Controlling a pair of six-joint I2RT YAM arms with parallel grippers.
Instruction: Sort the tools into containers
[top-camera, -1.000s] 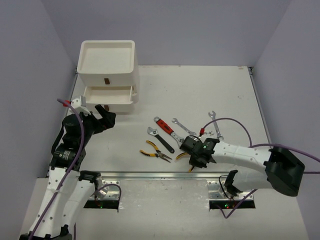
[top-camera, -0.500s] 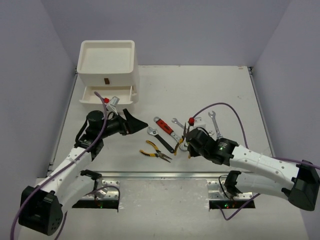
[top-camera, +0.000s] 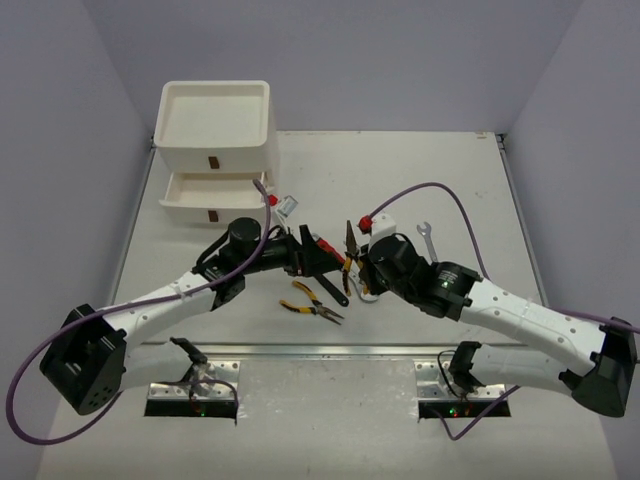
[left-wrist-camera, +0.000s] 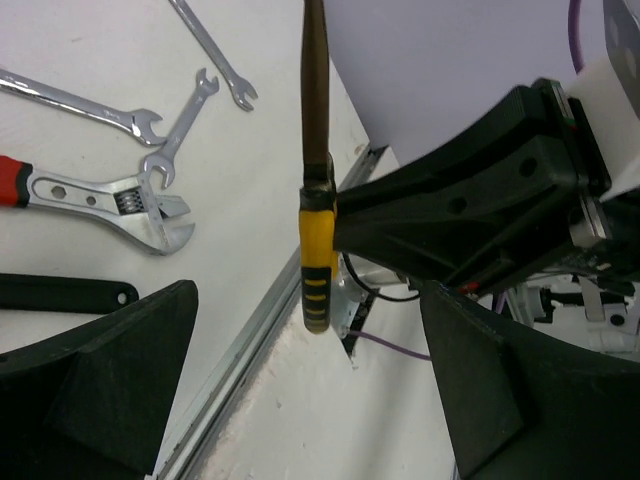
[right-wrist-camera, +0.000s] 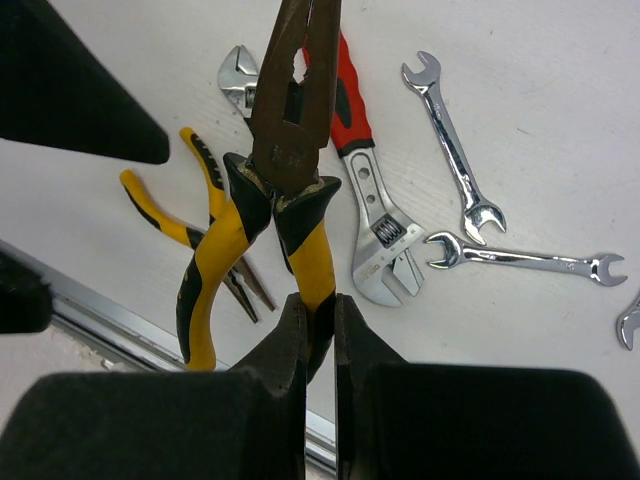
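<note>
My right gripper (top-camera: 357, 270) (right-wrist-camera: 320, 325) is shut on one handle of the yellow-and-black pliers (top-camera: 350, 243) (right-wrist-camera: 292, 120) and holds them nose-up above the table. My left gripper (top-camera: 316, 262) (left-wrist-camera: 310, 400) is open and empty, facing those pliers (left-wrist-camera: 316, 255) from close by. On the table lie a second pair of yellow-and-black pliers (top-camera: 312, 305) (right-wrist-camera: 150, 195), a red-handled adjustable wrench (top-camera: 327, 249) (right-wrist-camera: 375, 235), a black-handled adjustable wrench (top-camera: 328, 286) and slim silver wrenches (right-wrist-camera: 455, 150) (left-wrist-camera: 80, 105). The white stacked box unit (top-camera: 215, 145) stands at the back left, its lower drawer (top-camera: 205, 195) pulled out.
The shallow tray (top-camera: 215, 90) tops the box unit. A metal rail (top-camera: 320, 350) runs along the near table edge. Purple cables (top-camera: 420, 195) arc over both arms. Purple walls close in the left, back and right sides.
My left arm swung from beside the drawers rightward to the table's middle. My right gripper lifted the yellow-and-black pliers off the table and carried them left and up.
</note>
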